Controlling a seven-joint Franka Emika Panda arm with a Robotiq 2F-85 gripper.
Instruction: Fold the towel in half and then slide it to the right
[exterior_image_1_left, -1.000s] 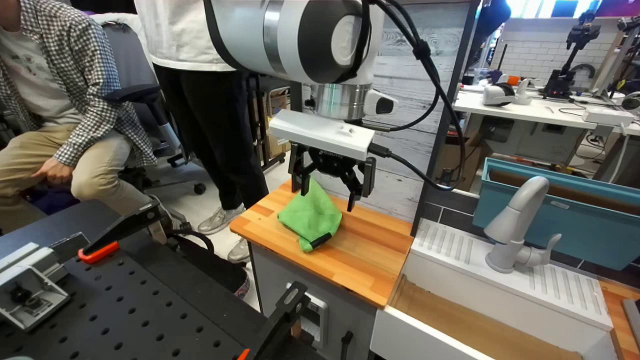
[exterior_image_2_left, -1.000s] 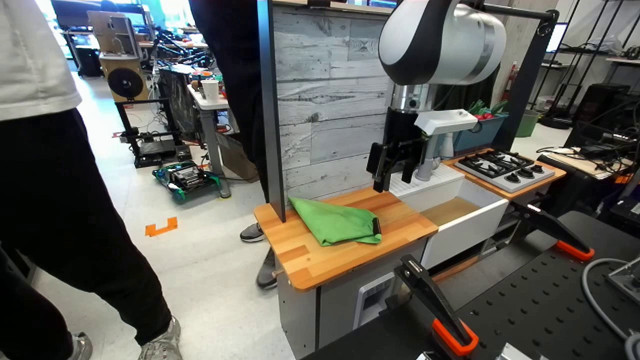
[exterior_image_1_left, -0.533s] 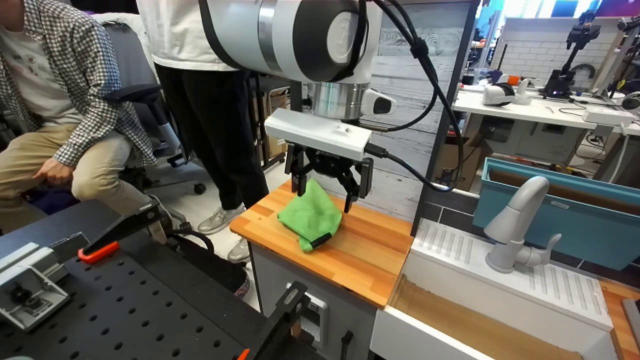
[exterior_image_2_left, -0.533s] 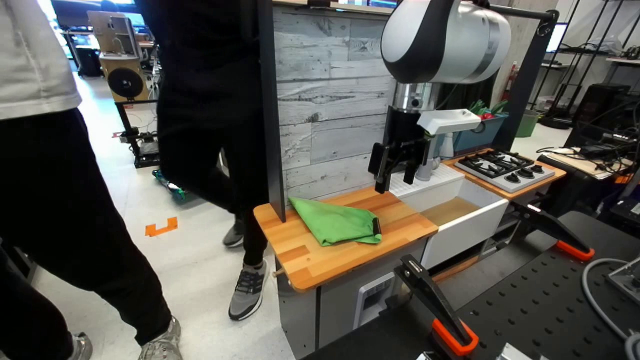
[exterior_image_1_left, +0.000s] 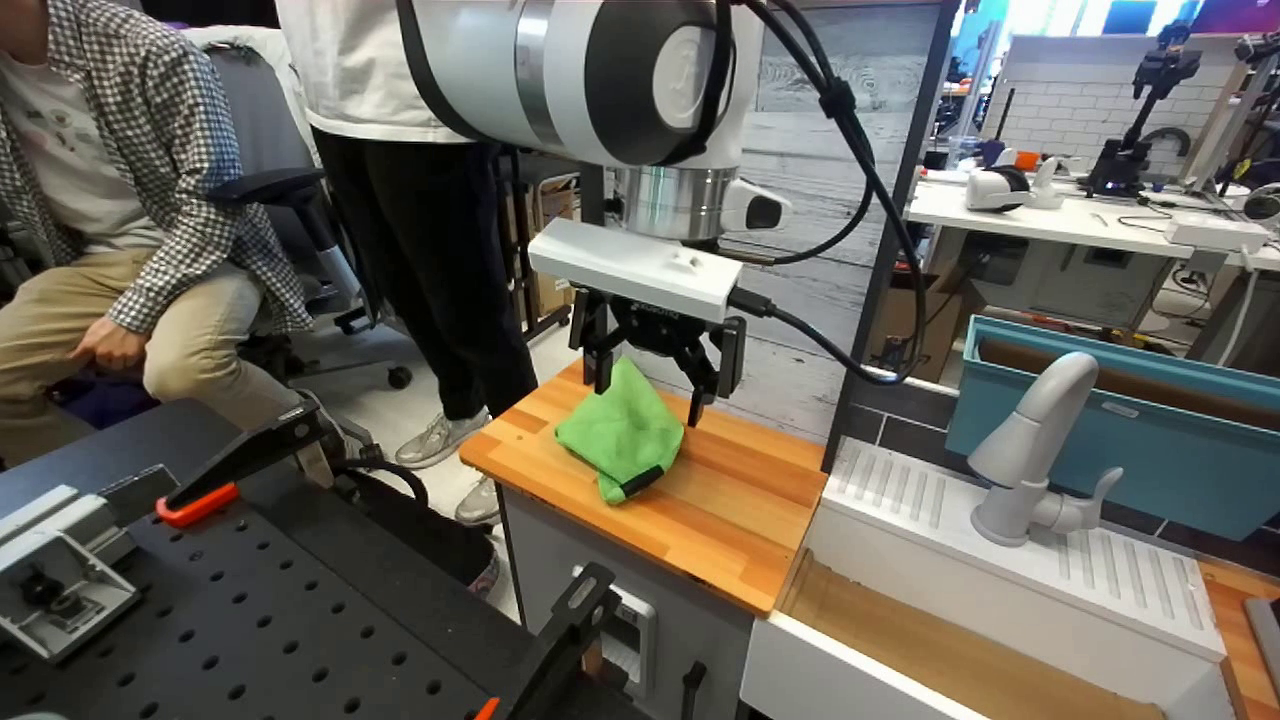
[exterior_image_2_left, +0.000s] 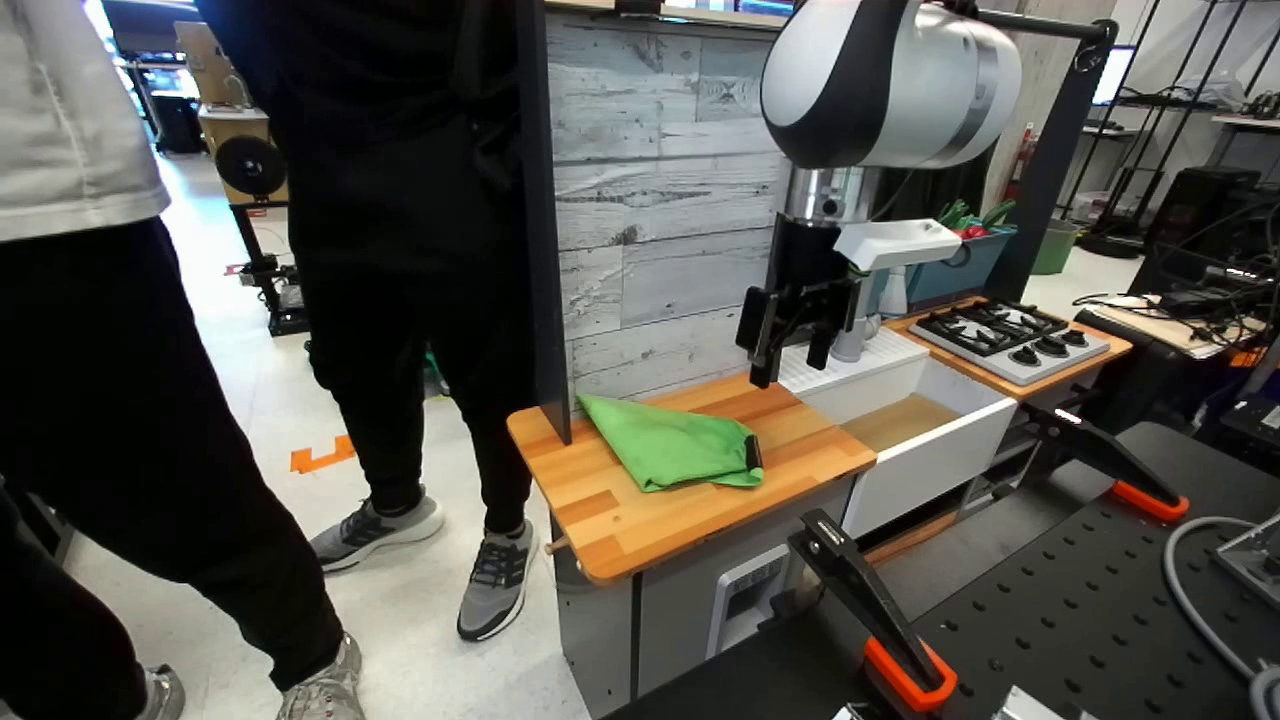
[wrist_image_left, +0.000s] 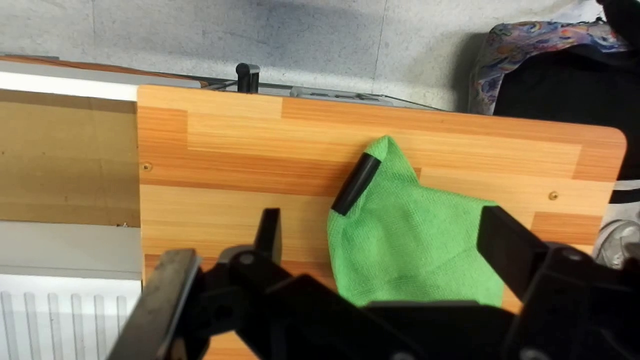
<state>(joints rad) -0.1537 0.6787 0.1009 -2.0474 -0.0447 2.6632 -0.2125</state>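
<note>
Nudged slightly since a second ago, the black fingers (wrist_image_left: 510, 252) hang spread wide above the striped wooden tabletop (wrist_image_left: 225, 167), clear of the rumpled green cloth towel (wrist_image_left: 415, 245) lying there, so folding seems in hand, with lowering to pinch an edge probably next.

Nothing reads clearly: the label (exterior_image_1_left: 1119, 409) on the teal trough (exterior_image_1_left: 1180, 450), the pale marks (exterior_image_2_left: 829, 531) on a black clamp (exterior_image_2_left: 872, 605) and those on the gripper (exterior_image_1_left: 648, 402) are too small or blurred.
</note>
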